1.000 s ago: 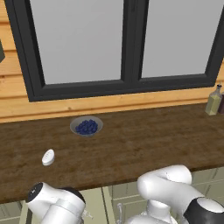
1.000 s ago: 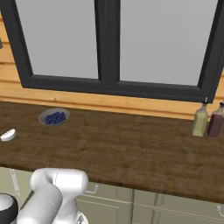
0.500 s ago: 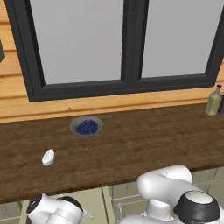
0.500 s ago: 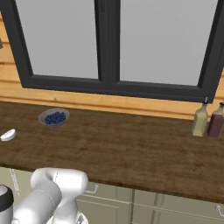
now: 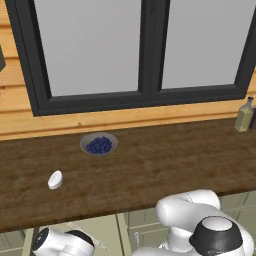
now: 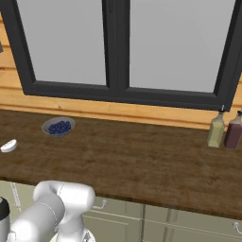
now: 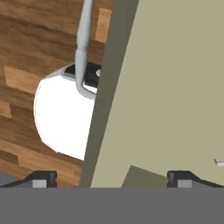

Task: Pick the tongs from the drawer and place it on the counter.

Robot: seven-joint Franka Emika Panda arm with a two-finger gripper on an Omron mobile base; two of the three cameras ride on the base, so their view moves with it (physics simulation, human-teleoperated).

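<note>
In the hand view my gripper (image 7: pixel 113 179) looks down into the open drawer (image 7: pixel 175 87), whose flat pale olive-beige floor is on the right. Its fingertips (image 7: pixel 41 178) stand far apart, open, with nothing between them. They straddle the drawer's darker front wall (image 7: pixel 107 109). A thin pale sliver (image 7: pixel 218 162) at the right edge may be a tip of the tongs; the rest is out of view. The dark brown counter (image 5: pixel 150 170) runs wide across both base views, and my wrist (image 5: pixel 60 243) hangs below its front edge at the lower left.
A bowl of blueberries (image 5: pixel 99 145) and a small white oval object (image 5: pixel 55 179) sit on the counter's left part. Bottles (image 6: pixel 216 130) stand at the far right by the plank wall. The drawer's grey handle (image 7: pixel 82 48) hangs over the wood floor and my white base (image 7: pixel 61 118).
The arm has sunk lower: the wrist has dropped below the counter's front edge toward the bottom left of the left base view. Things on the counter have not moved.
</note>
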